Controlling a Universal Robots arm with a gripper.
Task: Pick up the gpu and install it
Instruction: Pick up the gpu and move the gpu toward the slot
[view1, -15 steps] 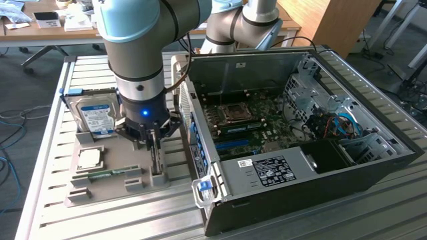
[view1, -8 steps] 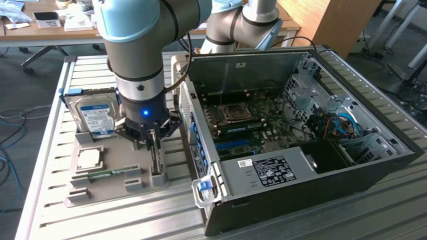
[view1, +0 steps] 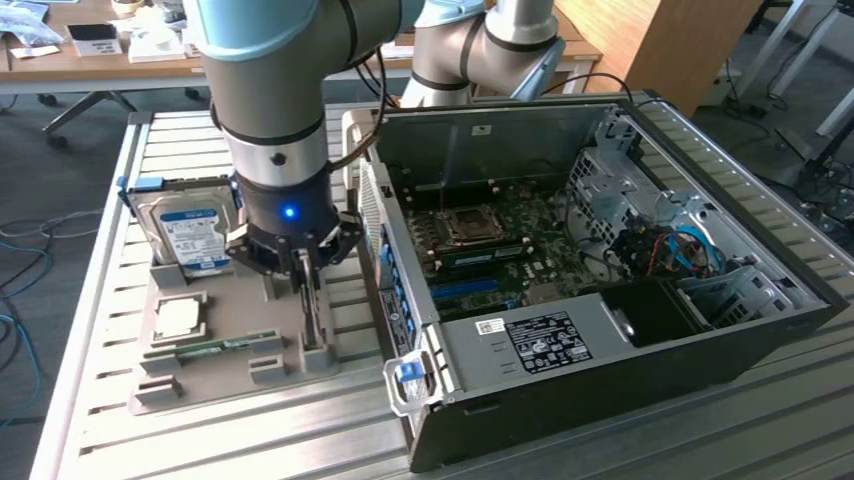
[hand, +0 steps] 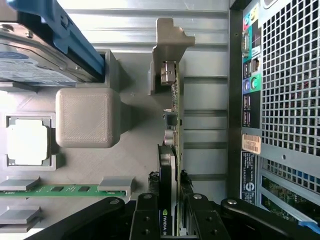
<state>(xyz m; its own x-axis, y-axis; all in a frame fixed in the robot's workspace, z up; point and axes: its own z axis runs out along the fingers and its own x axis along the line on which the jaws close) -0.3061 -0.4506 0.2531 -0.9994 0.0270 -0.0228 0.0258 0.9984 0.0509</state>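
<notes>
A: Grip check. Where is the gripper (view1: 307, 300)?

B: Down over the grey tray (view1: 227, 385), on the side of the tray nearest the case (view1: 641, 390). The arm comes in from above, close to vertical.

A: And the gpu (hand: 174, 115)?

B: It stands on its long edge in the tray's slot. The wrist view shows it edge-on: green card with a black block on 1 face. The silver bracket (hand: 168, 72) is at the far end, standing free.

A: Jaws?

B: Closed onto the gpu. The 2 fingers (hand: 147, 215) straddle the card at the end away from the bracket. 1 is against the block side and 1 against the bare side, with no gap showing on either side.

A: What else is on the tray?

B: The drive (view1: 194, 232), blue-white label, stands tilted in a holder with blue rails. The cpu (view1: 178, 318) lies flat in its pocket. The ram (view1: 220, 347) lies in clips nearer the camera. All 3 are on the exterior view's left of the gpu, apart from the gripper. A plain grey block (hand: 87, 117) rises from the tray between the cpu and the gpu.

A: Case?

B: It lies on the slatted table (view1: 214, 440) with its open face up, just on the exterior view's right of the tray. The motherboard (view1: 507, 250) is visible inside. In the wrist view its rear panel, with ports and a vent grille, runs alongside the gpu without touching it.
</notes>
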